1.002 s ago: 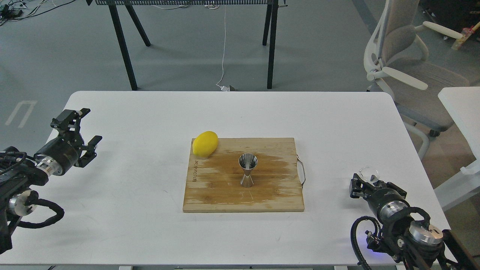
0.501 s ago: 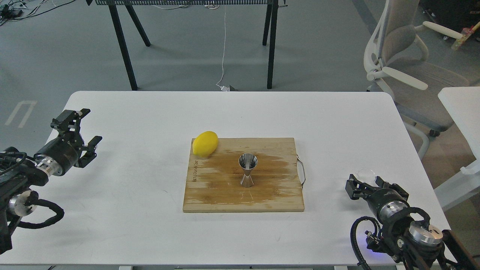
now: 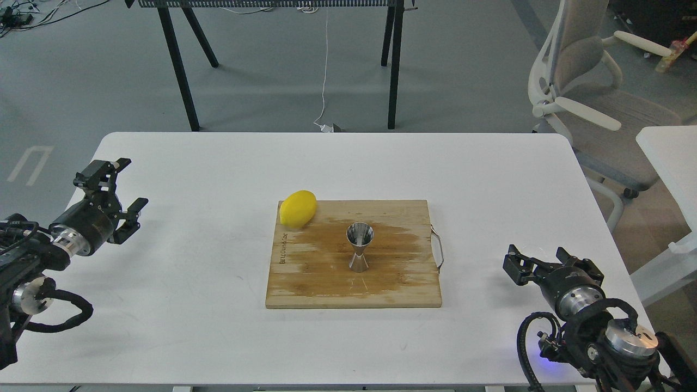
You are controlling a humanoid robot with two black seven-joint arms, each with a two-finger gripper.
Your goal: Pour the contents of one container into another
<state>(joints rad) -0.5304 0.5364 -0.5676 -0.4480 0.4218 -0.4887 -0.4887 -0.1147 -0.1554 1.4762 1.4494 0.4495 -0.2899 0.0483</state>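
Observation:
The steel jigger (image 3: pixel 360 248) stands upright in the middle of the wooden cutting board (image 3: pixel 305 283), on a dark wet stain. I cannot pick out the clear glass tumbler against the white table; nothing distinct shows between or beside the right fingers. My right gripper (image 3: pixel 539 260) sits low over the table to the right of the board, open, its fingers spread wide. My left gripper (image 3: pixel 121 189) hovers at the table's left edge, open and empty, far from the board.
A yellow lemon (image 3: pixel 298 208) lies on the board's far left corner. The board has a metal handle (image 3: pixel 438 249) on its right side. A white table (image 3: pixel 218 163) carries everything. An office chair (image 3: pixel 588 103) and a second table (image 3: pixel 670 158) stand to the right.
The right gripper has spread its fingers and drawn back slightly toward the right; the glass tumbler seen at its fingertips earlier no longer stands out. The left arm stays put.

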